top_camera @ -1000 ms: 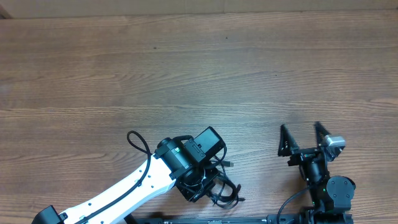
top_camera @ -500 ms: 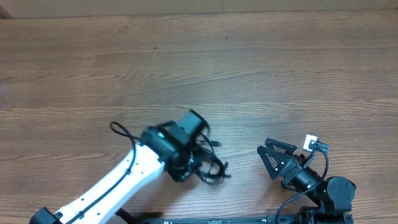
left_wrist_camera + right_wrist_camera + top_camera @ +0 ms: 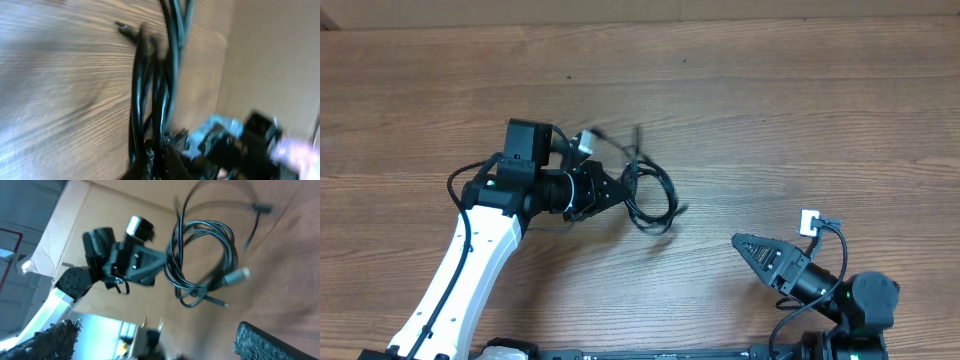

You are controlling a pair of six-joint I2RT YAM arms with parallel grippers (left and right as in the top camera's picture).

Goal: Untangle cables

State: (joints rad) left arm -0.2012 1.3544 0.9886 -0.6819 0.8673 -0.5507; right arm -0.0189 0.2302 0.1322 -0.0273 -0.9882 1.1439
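Black cables [image 3: 171, 55] blur in our left wrist view, clamped by the left end effector [image 3: 619, 188]; our right end effector [image 3: 744, 244] stands spread apart.

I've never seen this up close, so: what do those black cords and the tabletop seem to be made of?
The cables: likely plastic- or rubber-jacketed, black and slightly glossy, bending in soft loops. One plug looks silvery, perhaps metal. The table: wood or wood-look laminate, matte brown with grain lines; I cannot tell which.
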